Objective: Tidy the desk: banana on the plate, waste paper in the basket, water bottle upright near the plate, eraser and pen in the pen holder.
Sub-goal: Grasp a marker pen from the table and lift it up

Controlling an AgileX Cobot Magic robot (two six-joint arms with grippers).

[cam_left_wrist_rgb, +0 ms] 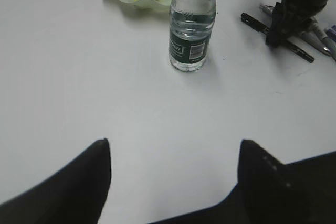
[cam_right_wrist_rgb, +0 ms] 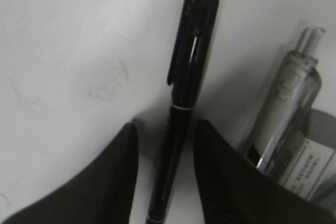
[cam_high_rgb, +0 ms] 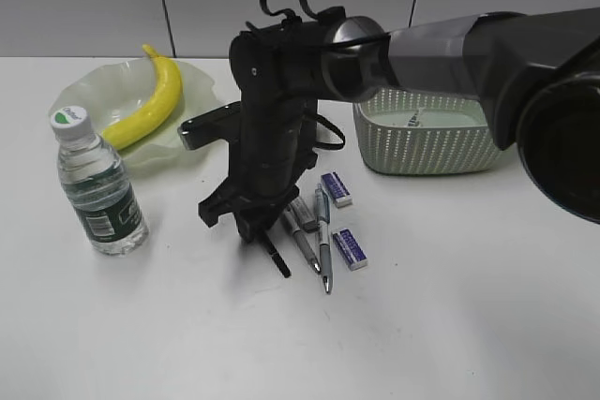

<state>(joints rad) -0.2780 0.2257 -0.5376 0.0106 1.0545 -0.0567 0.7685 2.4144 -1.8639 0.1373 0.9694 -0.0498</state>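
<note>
My right gripper (cam_right_wrist_rgb: 165, 124) is down at the desk (cam_high_rgb: 450, 325), open, its two fingers straddling a black pen (cam_right_wrist_rgb: 191, 51) with a gap on each side. A grey pen (cam_right_wrist_rgb: 291, 98) lies just right of it. In the exterior view the same gripper (cam_high_rgb: 258, 227) stands over the pens (cam_high_rgb: 323, 241), with two erasers (cam_high_rgb: 336, 188) (cam_high_rgb: 350, 248) beside them. The banana (cam_high_rgb: 150, 105) rests on the plate (cam_high_rgb: 94, 91). The water bottle (cam_high_rgb: 98, 189) stands upright near the plate. My left gripper (cam_left_wrist_rgb: 173, 141) hangs open over bare desk.
The basket (cam_high_rgb: 431, 152) stands at the back right with a white scrap (cam_high_rgb: 415, 119) inside. A dark cup, the pen holder (cam_high_rgb: 202, 128), is mostly hidden behind the right arm. The right arm spans from the right edge across the middle.
</note>
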